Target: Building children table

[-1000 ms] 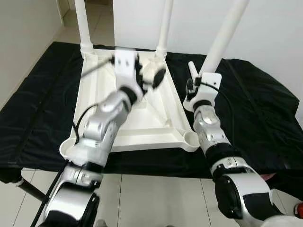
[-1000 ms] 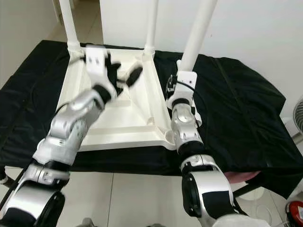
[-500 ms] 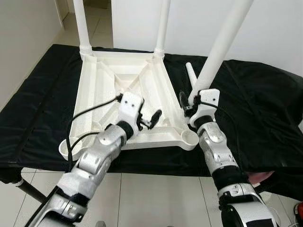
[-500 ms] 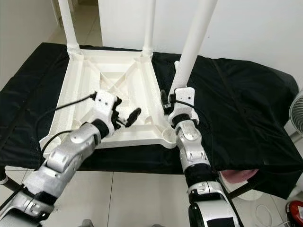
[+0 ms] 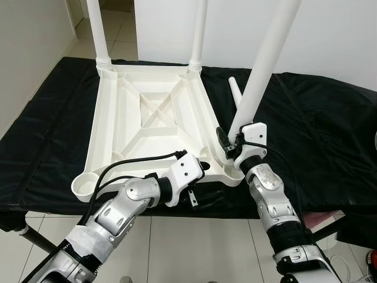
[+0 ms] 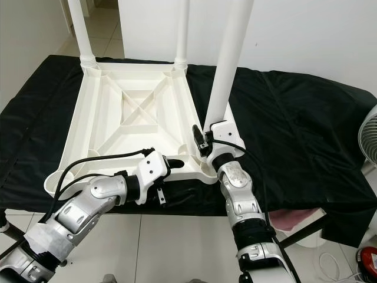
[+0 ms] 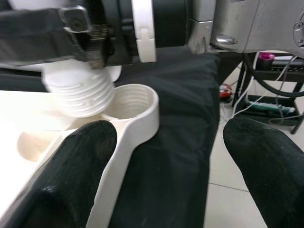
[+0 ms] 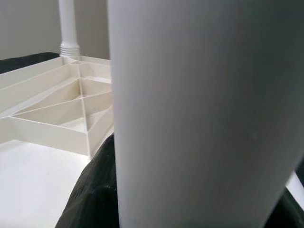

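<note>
The right gripper [image 5: 228, 143] is clamped around the bottom of a white table leg [image 5: 263, 68], which tilts up toward one o'clock over the near-right corner socket [image 7: 129, 101] of the upturned white tabletop [image 5: 147, 127]; in the left wrist view the leg's threaded end sits beside that socket's ribbed rim, not seated in it. The left gripper [image 5: 199, 175] is at the tabletop's near edge, around six o'clock, its fingers [image 7: 80, 156] spread wide and holding nothing. Two more legs [image 5: 96, 29] stand upright in the far corners, at eleven and twelve o'clock. The near-left socket at eight o'clock is unfilled. Everything rests on a black cloth [image 5: 324, 124].
</note>
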`<state>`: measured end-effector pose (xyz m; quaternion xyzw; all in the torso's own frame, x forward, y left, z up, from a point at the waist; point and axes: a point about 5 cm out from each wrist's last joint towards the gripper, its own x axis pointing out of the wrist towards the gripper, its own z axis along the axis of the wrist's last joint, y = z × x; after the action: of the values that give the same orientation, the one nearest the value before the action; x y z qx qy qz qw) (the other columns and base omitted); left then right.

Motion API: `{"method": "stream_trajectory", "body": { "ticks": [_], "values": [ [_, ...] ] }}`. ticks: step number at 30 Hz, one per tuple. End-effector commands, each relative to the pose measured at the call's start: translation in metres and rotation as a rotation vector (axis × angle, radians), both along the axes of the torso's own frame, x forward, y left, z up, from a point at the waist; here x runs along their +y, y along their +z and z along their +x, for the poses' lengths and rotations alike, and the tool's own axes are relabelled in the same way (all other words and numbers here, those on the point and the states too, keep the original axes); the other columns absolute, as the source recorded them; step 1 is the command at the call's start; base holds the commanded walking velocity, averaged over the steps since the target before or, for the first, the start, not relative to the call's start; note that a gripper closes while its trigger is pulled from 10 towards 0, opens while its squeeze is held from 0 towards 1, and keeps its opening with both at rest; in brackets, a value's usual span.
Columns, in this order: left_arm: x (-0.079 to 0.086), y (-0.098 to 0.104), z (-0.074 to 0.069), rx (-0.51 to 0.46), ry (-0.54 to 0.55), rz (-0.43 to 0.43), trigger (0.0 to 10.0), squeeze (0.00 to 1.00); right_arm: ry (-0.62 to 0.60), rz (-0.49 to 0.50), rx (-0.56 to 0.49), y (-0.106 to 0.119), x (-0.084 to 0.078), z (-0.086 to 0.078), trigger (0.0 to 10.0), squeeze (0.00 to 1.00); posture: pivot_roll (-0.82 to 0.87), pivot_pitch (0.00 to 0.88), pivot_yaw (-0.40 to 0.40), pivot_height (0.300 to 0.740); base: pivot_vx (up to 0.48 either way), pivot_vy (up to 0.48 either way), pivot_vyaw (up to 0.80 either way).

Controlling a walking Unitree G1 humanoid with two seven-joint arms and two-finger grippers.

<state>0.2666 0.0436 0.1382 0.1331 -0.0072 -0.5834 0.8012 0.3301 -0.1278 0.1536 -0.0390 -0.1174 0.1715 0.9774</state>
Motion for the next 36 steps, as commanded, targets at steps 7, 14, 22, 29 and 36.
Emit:
{"method": "stream_trajectory", "body": {
  "ticks": [7,14,22,29,36],
  "values": [
    [0.005,0.005,0.009,0.012,0.046,-0.041,10.0,0.0,0.037,-0.015,0.021,-0.004,-0.007,-0.01,10.0,0.0,-0.05,0.0,-0.051,0.74,0.0,0.0,0.0],
    [0.014,0.01,0.019,0.015,0.169,-0.062,10.0,0.0,0.05,-0.03,0.038,-0.008,-0.02,-0.017,10.0,0.0,-0.05,0.0,-0.051,0.74,0.0,0.0,0.0],
    [0.015,0.008,0.014,0.016,0.143,-0.049,10.0,0.0,0.072,-0.065,0.054,-0.013,-0.027,-0.021,10.0,0.0,-0.05,0.0,-0.049,0.74,0.0,0.0,0.0],
    [0.015,0.007,0.013,0.023,0.142,-0.044,10.0,0.0,0.097,-0.078,0.076,-0.019,-0.031,-0.024,10.0,0.0,-0.05,0.0,-0.048,0.74,0.0,0.0,0.0],
    [0.013,0.008,0.012,0.029,0.132,-0.041,10.0,0.0,0.142,-0.112,0.099,-0.026,-0.03,-0.028,10.0,0.0,-0.05,0.0,-0.048,0.74,0.0,0.0,0.0]
  ]
}}
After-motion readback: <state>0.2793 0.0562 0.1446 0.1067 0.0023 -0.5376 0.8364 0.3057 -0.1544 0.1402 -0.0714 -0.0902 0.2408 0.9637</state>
